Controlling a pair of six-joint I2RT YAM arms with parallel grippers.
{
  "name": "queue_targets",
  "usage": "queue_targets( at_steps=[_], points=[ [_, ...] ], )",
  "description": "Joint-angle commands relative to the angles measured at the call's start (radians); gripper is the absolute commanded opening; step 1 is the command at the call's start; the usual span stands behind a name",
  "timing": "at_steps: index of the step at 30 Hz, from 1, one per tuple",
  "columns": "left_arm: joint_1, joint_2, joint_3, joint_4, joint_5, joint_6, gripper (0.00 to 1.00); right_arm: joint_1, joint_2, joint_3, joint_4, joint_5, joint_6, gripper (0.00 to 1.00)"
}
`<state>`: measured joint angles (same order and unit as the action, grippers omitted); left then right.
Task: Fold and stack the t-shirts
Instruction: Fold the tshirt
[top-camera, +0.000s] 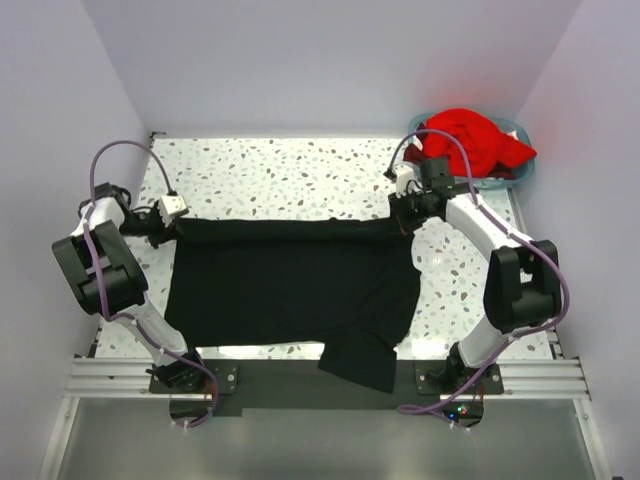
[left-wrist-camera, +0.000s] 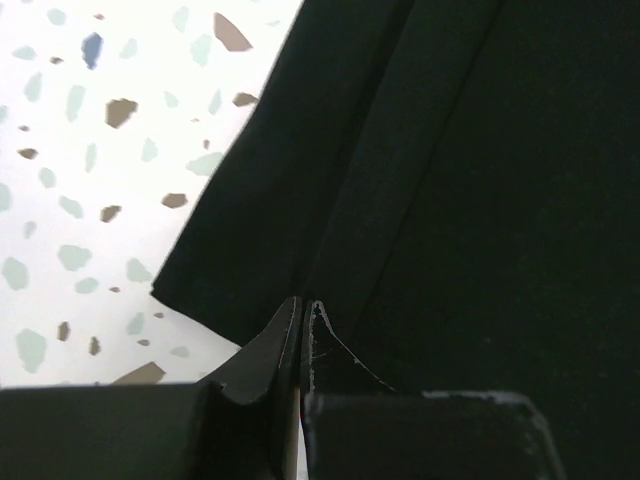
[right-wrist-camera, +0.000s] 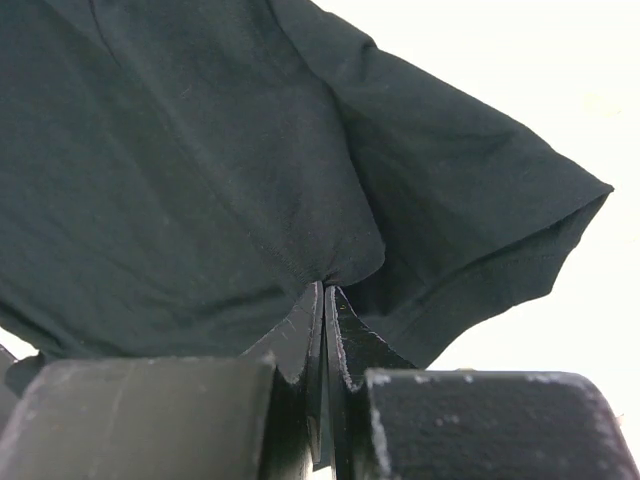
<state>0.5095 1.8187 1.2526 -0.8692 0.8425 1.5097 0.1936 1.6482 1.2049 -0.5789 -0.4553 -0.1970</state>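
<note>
Top external view: left gripper (top-camera: 168, 228) and right gripper (top-camera: 401, 213) both pinch the far hem of the black t-shirt (top-camera: 290, 285), spread mid-table (top-camera: 300, 175); first fold barely begun, red t-shirt (top-camera: 468, 138) waits in the far-right-corner basket (top-camera: 523, 172), nothing stacked

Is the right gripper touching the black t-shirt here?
Touching. The right wrist view shows the right gripper shut, with the black t-shirt pinched between its fingertips.
</note>
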Motion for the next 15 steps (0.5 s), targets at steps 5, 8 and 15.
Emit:
queue_targets(
  at_steps=[5,8,15],
  points=[
    [0.009,-0.024,-0.051,0.032,-0.042,0.061,0.0,0.001,0.048,0.016,0.004,0.053,-0.051,0.0],
    [0.011,-0.024,-0.062,0.041,-0.052,0.058,0.0,0.001,0.067,0.025,-0.013,0.064,-0.065,0.0],
    [0.011,-0.047,-0.032,-0.017,-0.049,0.061,0.0,0.001,0.039,0.064,-0.044,0.066,-0.071,0.0]
  ],
)
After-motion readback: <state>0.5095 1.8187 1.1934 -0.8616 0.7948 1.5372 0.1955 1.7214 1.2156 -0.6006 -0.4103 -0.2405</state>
